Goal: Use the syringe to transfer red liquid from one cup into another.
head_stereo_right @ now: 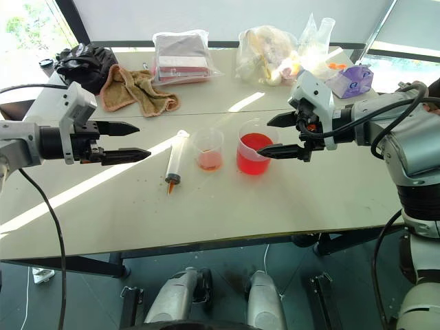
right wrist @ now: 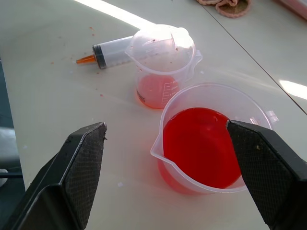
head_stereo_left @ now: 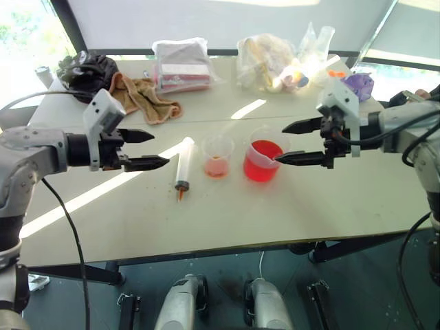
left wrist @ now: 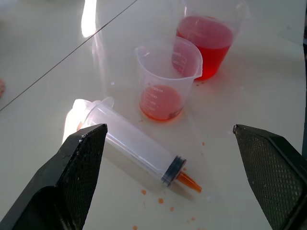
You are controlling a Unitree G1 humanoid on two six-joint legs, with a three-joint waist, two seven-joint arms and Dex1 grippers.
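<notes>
Syringe (head_stereo_left: pixel 183 167) lies flat on the pale table (head_stereo_left: pixel 227 213), untouched, its orange tip pointing toward the table's near edge and its white plunger end toward the far side. Taking that syringe as the landmark: the smaller cup (head_stereo_left: pixel 218 156) stands upright just to its right, apart from it, with a shallow pale orange-red layer at the bottom. Beyond that cup, further right of the syringe, stands the wider spouted beaker (head_stereo_left: pixel 265 160), holding vivid red liquid (right wrist: pixel 201 146) to roughly half its height; the two vessels stand close together, whether touching I cannot tell. Small orange-red droplets speckle the table around the syringe's tip.

Left gripper (head_stereo_left: pixel 148 149) hangs above the table to the left of the syringe, fingers spread wide and holding nothing. Right gripper (head_stereo_left: pixel 297 142) hovers well to the right of the syringe, just beside the beaker's right rim, its fingers likewise wide apart and empty.

Far behind the syringe, along the table's back edge, lie a crumpled tan towel (head_stereo_left: pixel 144 96), a dark bundle (head_stereo_left: pixel 88 69), and several clear plastic bags (head_stereo_left: pixel 182 65).
</notes>
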